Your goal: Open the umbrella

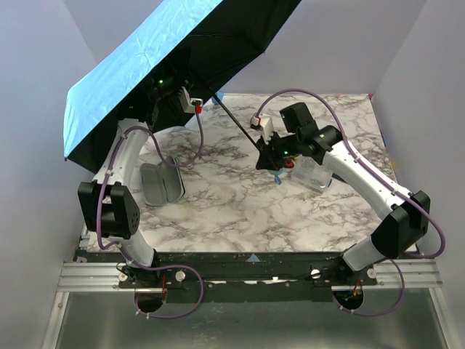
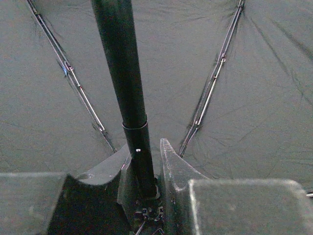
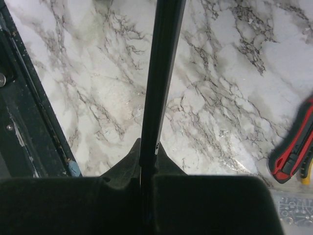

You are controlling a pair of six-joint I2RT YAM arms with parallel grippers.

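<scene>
While the umbrella is standing open over the 11 o'clock corner of the marble table, its blue canopy is tilting with the low edge toward 9 o'clock and the black lining is facing the arms. The thin black shaft is running out from under the canopy toward 4 o'clock, where the right gripper is gripping its lower end. The left gripper is sitting in shadow under the canopy, and its jaws cannot be judged from here. A grey rounded case is lying at 9 o'clock, beside the left arm.

In the left wrist view, the left gripper is partly open around the shaft, with a finger on either side and not yet clamping. The shaft is rising toward 12 o'clock. The lining is filling the background, and the ribs are spreading toward 11 and 1 o'clock.

In the right wrist view, the right gripper is holding the shaft, its jaws drawn nearly together with only the shaft between them. The shaft is extending toward 12 o'clock above the table. A red-and-black tool is lying at 4 o'clock, partly cut off by the edge. A black rail is running along 9 o'clock.
</scene>
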